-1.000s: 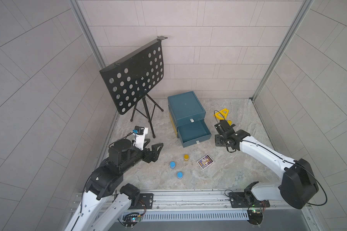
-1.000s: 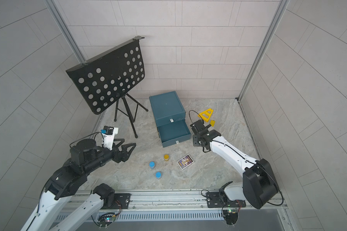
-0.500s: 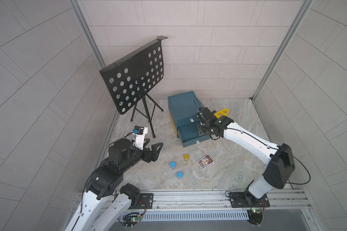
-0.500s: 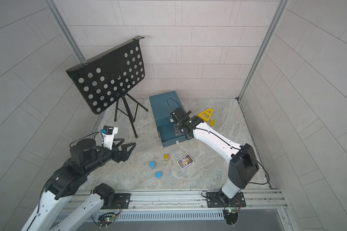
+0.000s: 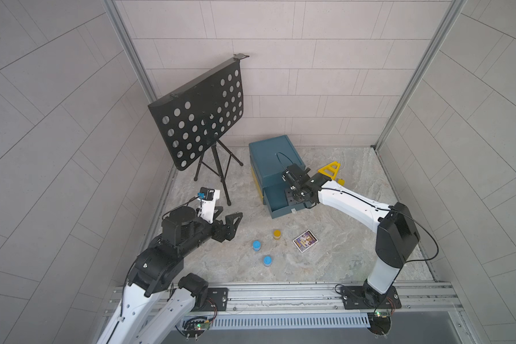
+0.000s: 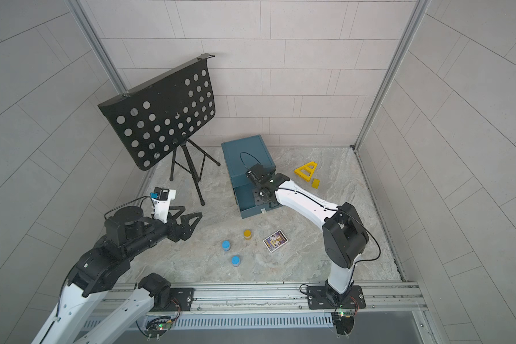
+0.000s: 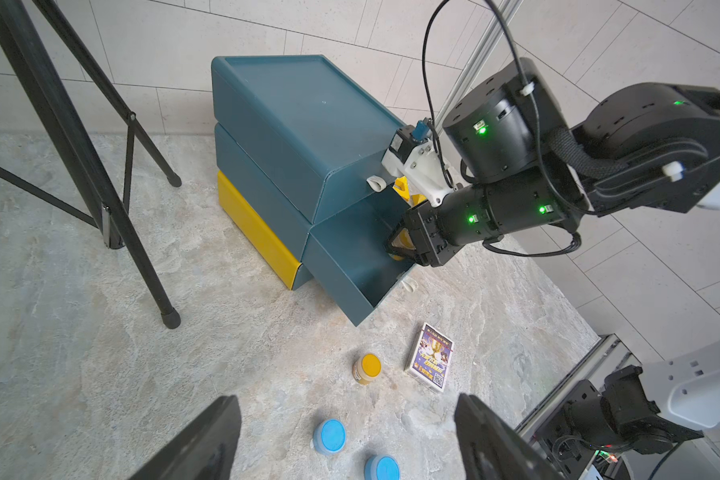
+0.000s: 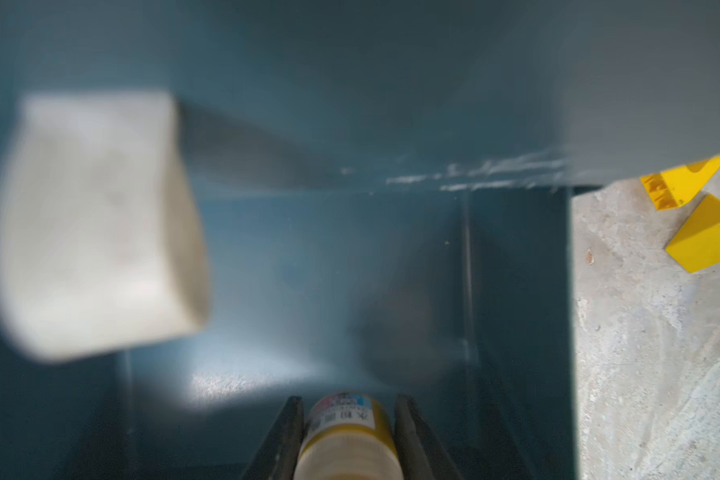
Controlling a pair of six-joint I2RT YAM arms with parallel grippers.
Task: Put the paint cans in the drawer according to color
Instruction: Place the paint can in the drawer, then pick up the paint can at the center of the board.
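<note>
Left gripper (image 5: 227, 213) hangs with its fingers spread and empty. Ahead of them on the floor sit a blue can (image 5: 256, 245), a second blue can (image 5: 267, 260) and an amber can (image 5: 277, 233), all untouched. Right gripper (image 8: 347, 405) is clamped on a yellowish can (image 8: 346, 436), pinned between its fingers inside the open drawer (image 7: 341, 257) (not yet let go). By my reading, one placement is nearly done and three remain. Whether any cans are already stowed cannot be told.

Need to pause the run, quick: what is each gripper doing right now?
Left gripper: open, empty.
Right gripper: shut on a small round yellowish paint jar, at the open dark teal drawer.
</note>
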